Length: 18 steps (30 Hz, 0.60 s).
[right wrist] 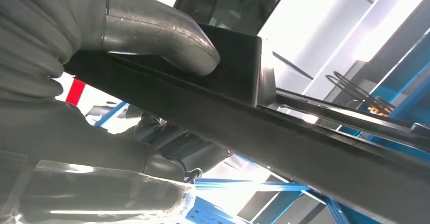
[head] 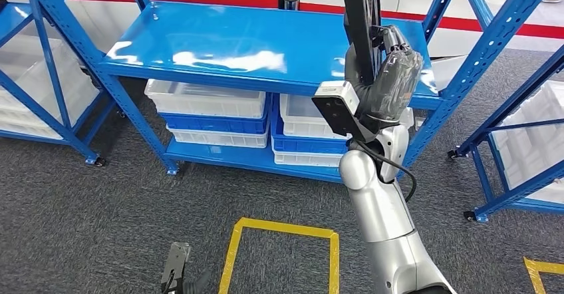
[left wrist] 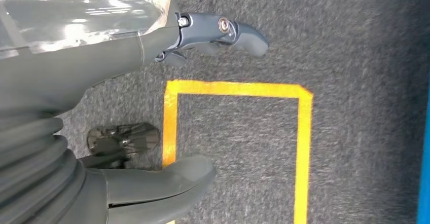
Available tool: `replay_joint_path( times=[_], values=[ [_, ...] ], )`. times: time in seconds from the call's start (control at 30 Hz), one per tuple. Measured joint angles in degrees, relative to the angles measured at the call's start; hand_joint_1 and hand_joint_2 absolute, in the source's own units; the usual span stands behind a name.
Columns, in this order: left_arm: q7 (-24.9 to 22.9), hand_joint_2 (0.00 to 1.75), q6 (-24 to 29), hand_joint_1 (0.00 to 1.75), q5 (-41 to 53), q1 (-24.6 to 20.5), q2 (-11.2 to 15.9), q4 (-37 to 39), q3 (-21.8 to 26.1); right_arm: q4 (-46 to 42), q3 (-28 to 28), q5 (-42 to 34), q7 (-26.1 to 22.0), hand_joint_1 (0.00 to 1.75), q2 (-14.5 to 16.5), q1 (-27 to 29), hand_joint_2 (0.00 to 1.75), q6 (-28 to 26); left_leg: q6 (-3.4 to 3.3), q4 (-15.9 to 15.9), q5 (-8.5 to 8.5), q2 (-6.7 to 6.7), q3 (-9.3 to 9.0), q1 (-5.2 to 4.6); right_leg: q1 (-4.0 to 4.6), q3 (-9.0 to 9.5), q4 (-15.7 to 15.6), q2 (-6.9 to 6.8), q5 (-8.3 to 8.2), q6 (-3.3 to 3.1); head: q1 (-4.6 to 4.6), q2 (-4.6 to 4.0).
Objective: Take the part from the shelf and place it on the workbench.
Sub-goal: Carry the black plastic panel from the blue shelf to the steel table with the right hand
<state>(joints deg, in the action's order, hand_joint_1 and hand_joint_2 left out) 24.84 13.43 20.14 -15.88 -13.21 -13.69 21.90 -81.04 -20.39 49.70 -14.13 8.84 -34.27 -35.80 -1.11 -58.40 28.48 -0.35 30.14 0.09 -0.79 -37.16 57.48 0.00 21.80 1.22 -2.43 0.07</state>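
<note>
Gripping the long black flat metal part [head: 360, 21] upright, its long axis vertical above the blue steel shelf's [head: 219, 48] front right corner, the right hand [head: 389, 74] closes around it, while the left hand [left wrist: 152, 41] hangs open and empty over the grey carpet [left wrist: 355, 41].
</note>
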Motion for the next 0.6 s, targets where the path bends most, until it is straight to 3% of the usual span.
replay_joint_path(
  times=[0.03,0.1,0.17,0.23,0.27,0.3,0.33,0.4,0.47,0.5,0.53,0.6],
  values=[
    [0.0,1.75,0.0,0.00,-0.2,-0.1,0.0,0.0,0.0,0.0,-0.1,-0.4,-0.1,1.75,0.1,0.0,1.75,0.0,-0.29,1.1,0.18,-0.04,-0.41,-0.26,-0.06,-0.16,-0.2,-0.08,-0.55,0.45,-0.04,0.00],
    [0.0,1.75,0.1,0.00,-0.4,-0.1,0.1,0.0,0.0,0.1,-0.2,-1.1,-0.3,1.75,0.2,0.0,1.75,0.0,-0.99,1.7,-1.03,0.13,0.19,-0.40,-0.12,-0.56,-0.3,-0.08,-1.06,1.20,-0.17,0.00],
    [0.0,1.75,0.1,0.00,-0.5,-0.1,0.1,0.0,0.0,0.3,-0.2,-1.6,-0.7,1.75,0.2,0.0,1.75,0.0,-1.81,2.4,-2.68,0.49,1.20,-0.17,0.05,-2.04,2.3,0.03,1.66,1.02,0.14,0.00],
    [0.0,1.75,0.0,0.00,-0.6,-0.1,0.1,0.0,0.0,0.4,-0.1,-1.9,-1.2,1.75,0.1,0.1,1.75,0.0,-2.38,2.6,-4.23,0.66,2.80,-0.12,0.02,-4.23,9.1,0.05,6.66,0.46,0.64,0.00],
    [0.0,1.75,0.0,0.00,-0.6,-0.1,0.1,0.0,0.0,0.6,0.0,-2.0,-1.4,1.75,0.1,0.2,1.75,0.0,-2.47,2.5,-4.95,0.72,3.69,-0.15,-0.04,-4.96,12.9,0.05,8.41,0.53,0.77,0.00],
    [-0.1,1.75,0.0,0.00,-0.6,-0.1,0.1,0.0,0.0,0.7,0.1,-2.1,-1.5,1.75,0.0,0.4,1.75,0.0,-2.45,2.4,-5.65,0.77,4.63,-0.17,-0.10,-5.06,15.4,0.04,9.16,0.90,0.83,0.00],
    [-0.1,1.75,0.0,0.00,-0.6,-0.1,0.1,0.0,0.0,0.9,0.2,-2.1,-1.5,1.75,0.0,0.6,1.75,0.0,-2.35,2.3,-6.33,0.81,5.60,-0.17,-0.18,-4.23,16.1,0.04,8.87,1.47,0.87,0.00],
    [-0.1,1.75,-0.1,0.00,-0.6,-0.1,0.1,0.0,0.0,1.1,0.3,-2.1,-1.5,1.75,-0.1,0.7,1.75,0.0,-2.01,2.0,-7.63,0.84,7.46,-0.11,-0.38,0.24,11.7,0.01,6.91,2.56,0.91,0.00],
    [-0.1,1.75,-0.1,0.00,-0.6,-0.1,0.1,0.0,0.0,1.1,0.3,-2.1,-1.6,1.75,0.0,0.8,1.75,0.0,-1.41,1.6,-8.81,0.85,8.93,-0.19,-0.27,6.09,3.7,0.03,6.99,2.41,0.84,0.00],
    [-0.1,1.75,-0.1,0.00,-0.6,-0.2,0.1,0.0,0.0,1.1,0.3,-2.1,-1.6,1.75,0.0,0.8,1.75,0.0,-1.07,1.5,-9.38,0.86,9.34,-0.23,-0.14,7.75,1.0,0.06,7.48,2.02,0.81,0.00],
    [-0.1,1.75,-0.1,0.00,-0.6,-0.2,0.1,0.0,0.0,1.1,0.4,-2.1,-1.7,1.75,0.1,0.8,1.75,0.0,-0.70,1.5,-9.99,0.87,9.61,-0.22,0.05,8.43,-0.4,0.11,7.92,1.50,0.75,0.00],
    [-0.1,1.75,-0.1,0.00,-0.6,-0.1,0.1,0.0,0.0,1.2,0.4,-2.2,-1.7,1.75,0.1,0.9,1.75,0.0,0.04,1.8,-10.77,0.80,9.94,-0.01,0.00,7.56,-0.7,0.10,7.09,0.49,0.73,0.00]
  ],
)
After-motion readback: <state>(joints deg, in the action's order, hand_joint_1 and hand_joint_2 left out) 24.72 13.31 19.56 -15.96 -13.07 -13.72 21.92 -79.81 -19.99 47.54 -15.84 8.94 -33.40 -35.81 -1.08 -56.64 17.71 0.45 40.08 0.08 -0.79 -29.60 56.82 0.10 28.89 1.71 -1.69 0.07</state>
